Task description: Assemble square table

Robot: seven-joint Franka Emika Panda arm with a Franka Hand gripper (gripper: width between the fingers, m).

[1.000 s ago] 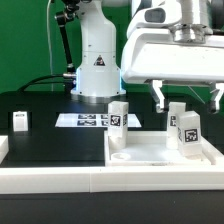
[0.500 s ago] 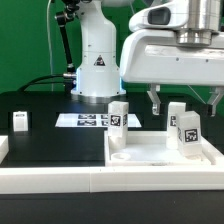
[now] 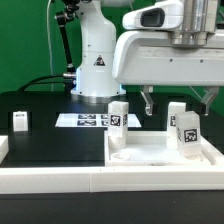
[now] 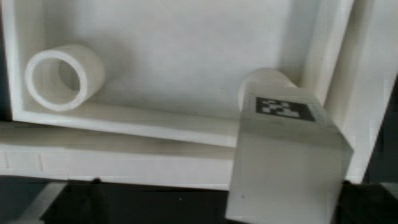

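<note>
The white square table top [image 3: 150, 152] lies at the exterior view's right with its recessed face up. Three tagged white legs stand on or by it: one at its far left corner [image 3: 119, 114], one behind [image 3: 177, 112] and one at the right [image 3: 186, 133]. Another leg [image 3: 20, 121] stands alone at the exterior view's far left. My gripper [image 3: 180, 101] hangs open and empty just above the table top, its fingers spread wide to either side of the right leg. The wrist view shows the recessed top [image 4: 178, 45], a round socket [image 4: 63, 78] and one upright tagged leg [image 4: 285, 160].
The marker board [image 3: 88, 120] lies flat on the black mat in front of the robot base [image 3: 95, 70]. A long white rail [image 3: 60, 180] runs along the near edge, and a white block [image 3: 3, 148] sits at the left edge.
My gripper has shifted toward the exterior view's left, staying open. The legs and table top have not moved.
</note>
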